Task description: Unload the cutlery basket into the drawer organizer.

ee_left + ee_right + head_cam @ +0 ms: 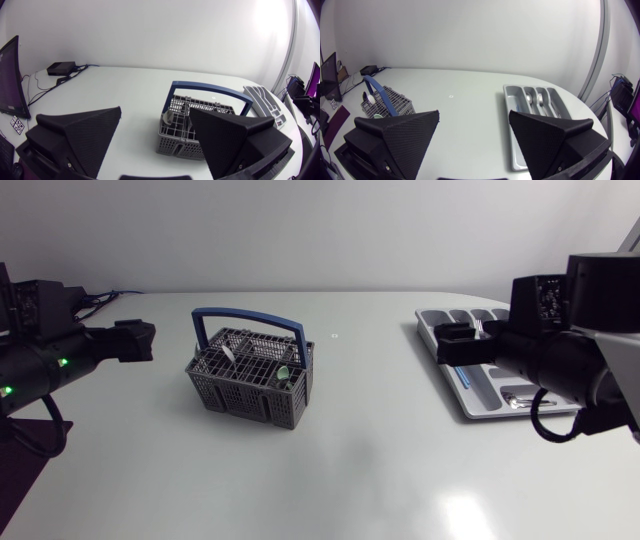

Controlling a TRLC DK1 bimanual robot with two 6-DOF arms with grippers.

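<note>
A grey cutlery basket (252, 380) with a blue handle stands left of the table's middle; a few pieces of cutlery stick out of it. It shows ahead of my left gripper (155, 135) as the basket (192, 127), and off to the side in the right wrist view as the basket (387, 102). The grey drawer organizer (485, 395) lies at the right, with some cutlery in its compartments; the organizer (532, 112) is ahead of my right gripper (474, 140). Both grippers are open and hold nothing. My left gripper (138, 340) hangs left of the basket, my right gripper (452, 345) over the organizer's near-left side.
A small white mark (334, 335) sits on the table behind the basket. Bare white tabletop (380, 440) lies between basket and organizer and along the front.
</note>
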